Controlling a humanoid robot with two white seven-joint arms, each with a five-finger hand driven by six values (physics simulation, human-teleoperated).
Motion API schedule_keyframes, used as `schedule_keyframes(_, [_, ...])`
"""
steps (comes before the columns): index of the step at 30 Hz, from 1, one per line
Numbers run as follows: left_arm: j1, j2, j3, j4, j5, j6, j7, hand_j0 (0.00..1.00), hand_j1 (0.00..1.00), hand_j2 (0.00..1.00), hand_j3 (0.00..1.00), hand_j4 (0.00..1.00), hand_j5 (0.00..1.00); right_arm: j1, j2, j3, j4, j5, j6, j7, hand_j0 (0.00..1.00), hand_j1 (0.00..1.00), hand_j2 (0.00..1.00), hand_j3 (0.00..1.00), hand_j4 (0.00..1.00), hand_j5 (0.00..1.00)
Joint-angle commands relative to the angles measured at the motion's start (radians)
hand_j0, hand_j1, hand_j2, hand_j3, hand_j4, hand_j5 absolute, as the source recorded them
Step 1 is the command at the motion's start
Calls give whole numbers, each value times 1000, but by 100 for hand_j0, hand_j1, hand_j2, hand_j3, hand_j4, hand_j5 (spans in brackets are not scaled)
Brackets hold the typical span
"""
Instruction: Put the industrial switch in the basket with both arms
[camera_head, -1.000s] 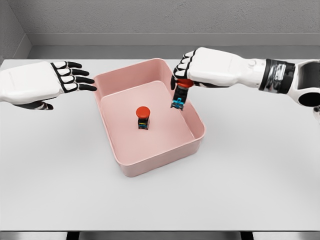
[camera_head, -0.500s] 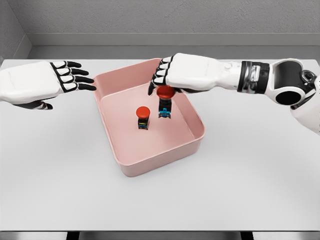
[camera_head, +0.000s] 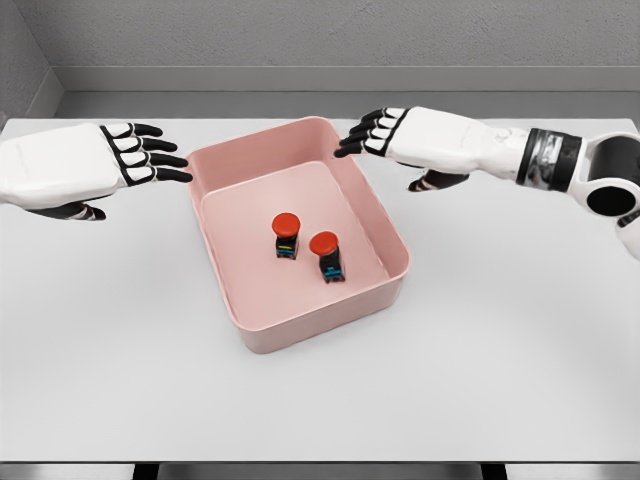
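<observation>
Right hand (camera_head: 400, 135) hovers just past the basket's 2 o'clock corner, palm down, fingers spread flat and pointing toward 9 o'clock, thumb hanging below, gripping nothing. Its arm comes in from the 3 o'clock edge, white forearm with a dark wrist band. Left hand (camera_head: 95, 165) hovers off the basket's 10 o'clock side, fingers extended and slightly fanned toward 3 o'clock, fingertips (camera_head: 178, 160) just beside the rim but apart from it, also empty. Thumb tucked under the palm.

Count: two hands, one basket, two switches.

Basket (camera_head: 310, 322) is pink, rectangular, sits on the white table (camera_head: 500, 350) near centre, rotated a bit so its long axis runs from about 11 to 5 o'clock. Shallow walls, rounded corners.

Both industrial switches are inside the basket, standing upright on its floor, red mushroom button up, dark body with small blue and yellowish marks below. First switch (camera_head: 286, 235) stands near the middle of the floor. Second switch (camera_head: 327, 256) stands at about 4 o'clock from the first, near it but not touching, closer to the basket's 3 o'clock wall, clear of that wall. Neither switch is in contact with either hand.

Grey wall at 12 o'clock behind the table's far edge.
</observation>
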Motion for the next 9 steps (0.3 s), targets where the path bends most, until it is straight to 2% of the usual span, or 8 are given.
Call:
schedule_keyframes(1, [0, 1, 0, -1, 5, 1, 1, 100, 100, 100, 100, 100, 100, 5, -71, -69, 26, -9, 2, -2, 100, 100, 100, 100, 100, 100])
schedule_keyframes(3, [0, 1, 0, -1, 6, 1, 1, 100, 100, 100, 100, 100, 100, 55, -120, -113, 26, -11, 2, -5, 100, 100, 100, 100, 100, 100])
schedule_keyframes(5, [0, 1, 2, 3, 6, 1, 1, 100, 100, 100, 100, 100, 100, 103, -135, -182, 26, -11, 2, -5, 100, 100, 100, 100, 100, 100])
schedule_keyframes(9, [0, 1, 2, 4, 6, 1, 1, 100, 100, 100, 100, 100, 100, 107, -135, -193, 26, -11, 2, -7, 100, 100, 100, 100, 100, 100])
